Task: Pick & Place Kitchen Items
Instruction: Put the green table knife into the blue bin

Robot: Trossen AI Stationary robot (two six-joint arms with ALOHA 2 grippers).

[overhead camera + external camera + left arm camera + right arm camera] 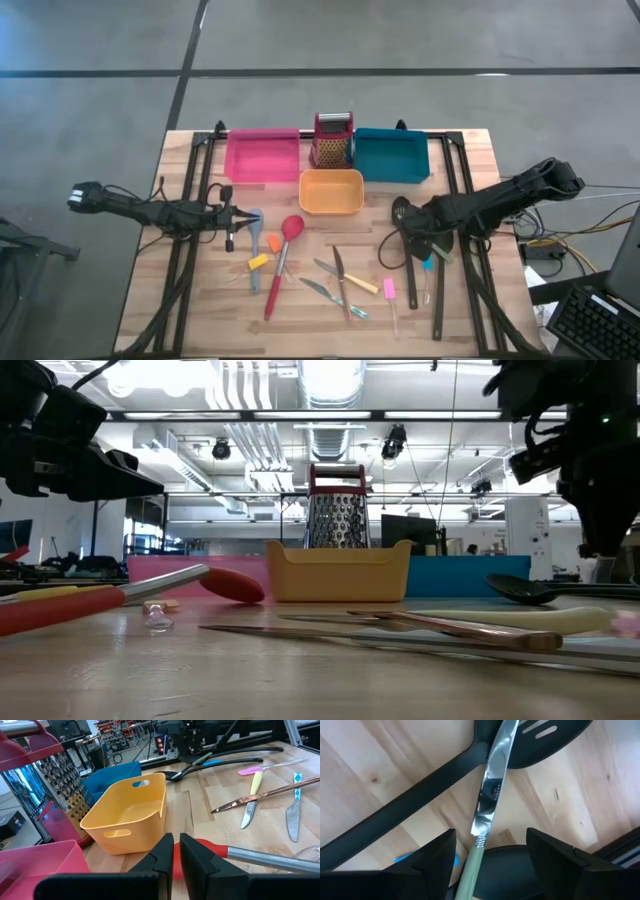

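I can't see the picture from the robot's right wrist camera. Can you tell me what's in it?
The right gripper hangs open, close above a shiny knife with a pale green handle. The knife lies across a black slotted spatula and black utensil handles on the wooden table.

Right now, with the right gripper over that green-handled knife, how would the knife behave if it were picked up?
The knife looks thin, stiff and light. Its polished metal blade is probably slippery, so the green handle seems the safer hold. It lies across black spoons rather than flat on the table, so it may rock or slide as the open right gripper closes.
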